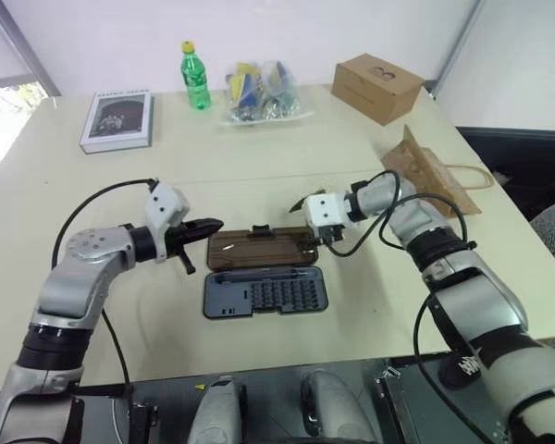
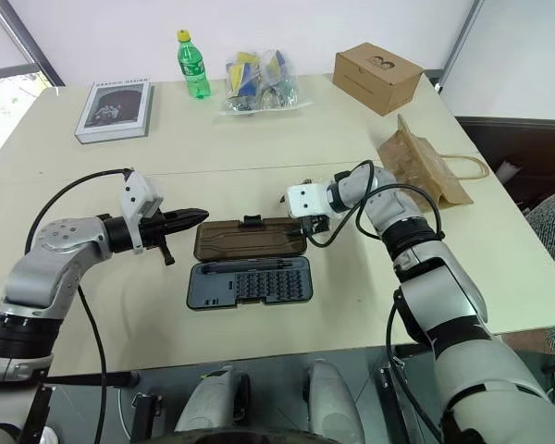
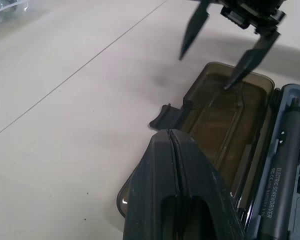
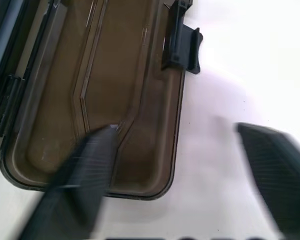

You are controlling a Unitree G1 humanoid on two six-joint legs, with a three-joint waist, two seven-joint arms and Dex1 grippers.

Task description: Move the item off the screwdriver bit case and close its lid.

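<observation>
Screwdriver bit case [image 1: 265,294] open on table [image 1: 259,176], just below both pincers; lid [image 1: 262,248] flat beneath wide right pincer [image 3: 225,47]. Left pincer [image 1: 206,228] shut, beside lid. "ELECTRIC SCREWDRIVER" printed on screwdriver [image 3: 285,175]. Kraft bag [image 1: 430,171] beyond right pincer.

The screwdriver bit case [image 1: 265,292], a flat dark blue-grey tray with rows of bits and a slim screwdriver, lies open near the table's front edge. Its smoky-brown lid [image 1: 262,248] lies flat behind it, latch tab outward. The brown kraft paper bag [image 1: 434,172] rests near the right edge, well apart.
</observation>
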